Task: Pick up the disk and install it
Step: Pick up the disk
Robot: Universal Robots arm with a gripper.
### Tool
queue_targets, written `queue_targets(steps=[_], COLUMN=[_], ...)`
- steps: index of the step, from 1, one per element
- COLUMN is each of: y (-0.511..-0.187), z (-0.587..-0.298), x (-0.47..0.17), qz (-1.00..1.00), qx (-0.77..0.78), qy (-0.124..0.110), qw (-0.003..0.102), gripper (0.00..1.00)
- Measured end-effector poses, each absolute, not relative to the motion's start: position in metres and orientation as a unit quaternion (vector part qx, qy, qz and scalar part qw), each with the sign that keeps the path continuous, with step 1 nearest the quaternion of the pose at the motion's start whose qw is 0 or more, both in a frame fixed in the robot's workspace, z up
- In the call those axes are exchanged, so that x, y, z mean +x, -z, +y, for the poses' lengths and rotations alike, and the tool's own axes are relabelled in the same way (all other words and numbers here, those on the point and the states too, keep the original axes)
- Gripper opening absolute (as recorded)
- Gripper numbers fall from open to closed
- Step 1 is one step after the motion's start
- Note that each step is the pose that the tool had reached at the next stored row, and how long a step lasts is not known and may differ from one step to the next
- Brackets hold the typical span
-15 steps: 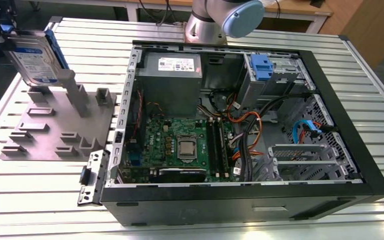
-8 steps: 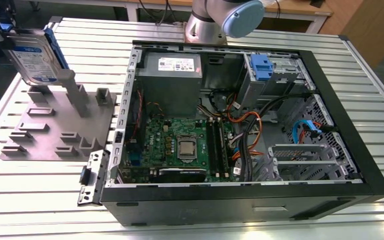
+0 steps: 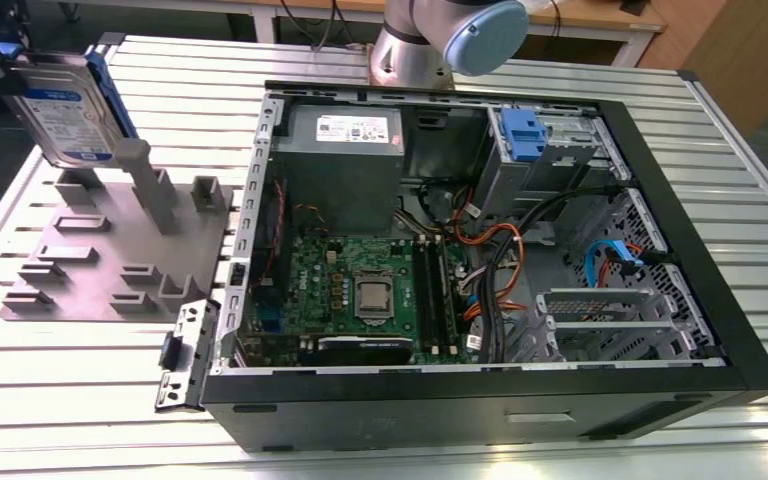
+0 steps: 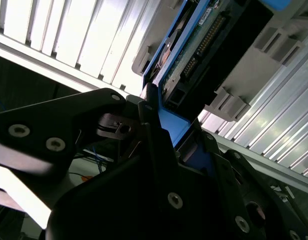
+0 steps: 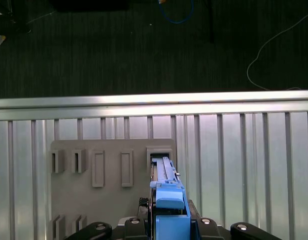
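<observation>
**End effector (image 4: 176, 122) clamped on the disk (image 3: 71, 105) — low over its stand**

Black fingers (image 4: 149, 107) close in from both sides of the blue carrier frame (image 5: 169, 207) in both wrist views. The jaws are drawn in against the plastic, so the end effector has the disk firmly by one end.

In the exterior view the disk hangs upright at ten o'clock, label side showing. Its lower edge is near the tops of the upright posts (image 3: 157, 195) on the grey fixture plate (image 3: 91, 255). Whether it has fully cleared them I cannot tell. The first wrist view shows it edge-on, its far end lined up with one slot of the plate.

The open computer case (image 3: 491, 410) lies well apart from it, filling the middle of the slatted surface (image 3: 77, 400), with its drive bay (image 3: 571, 140) at one o'clock.

My judgement is that this lift wants a straight pull along the line of the posts — any sideways drift or tilt could catch the carrier on a post and twist it in the grip. Holding the disk upright and moving slowly until daylight shows beneath it seems the safe way.
</observation>
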State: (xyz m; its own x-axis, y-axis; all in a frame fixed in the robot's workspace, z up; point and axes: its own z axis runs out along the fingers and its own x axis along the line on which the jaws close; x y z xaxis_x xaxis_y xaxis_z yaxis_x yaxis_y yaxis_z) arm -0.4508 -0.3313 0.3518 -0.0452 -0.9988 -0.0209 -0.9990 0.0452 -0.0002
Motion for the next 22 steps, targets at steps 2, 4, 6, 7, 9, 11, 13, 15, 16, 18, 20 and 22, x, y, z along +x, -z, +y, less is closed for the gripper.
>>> queue_targets(steps=[2,4,6,7,9,11,13,15,16,18,20,22], y=[-0.3522,-0.3526,-0.3530,-0.3532,-0.3537,-0.3542,-0.3557,-0.3569,-0.3571,-0.3576,-0.3582,-0.3588], z=[-0.3313,-0.3313,-0.3313,-0.3313,-0.3313,-0.3313,-0.3313,-0.3313,-0.3313,-0.3313,-0.3313,-0.3313], x=[-0.4508,-0.4508,-0.4508,-0.4508,-0.4508,-0.4508,-0.4508,-0.4508,-0.4508,-0.4508,-0.4508,-0.4508], qz=[0.723,0.723,0.723,0.723,0.723,0.723,0.723,0.723,0.723,0.723,0.723,0.723], qx=[-0.691,-0.691,-0.691,-0.691,-0.691,-0.691,-0.691,-0.691,-0.691,-0.691,-0.691,-0.691], qy=[-0.007,-0.007,-0.007,-0.007,-0.007,-0.007,-0.007,-0.007,-0.007,-0.007,-0.007,-0.007], qw=[0.008,0.008,0.008,0.008,0.008,0.008,0.008,0.008,0.008,0.008,0.008,0.008], gripper=[0.37,0.37,0.37,0.37,0.37,0.37,0.37,0.37,0.37,0.37,0.37,0.37])
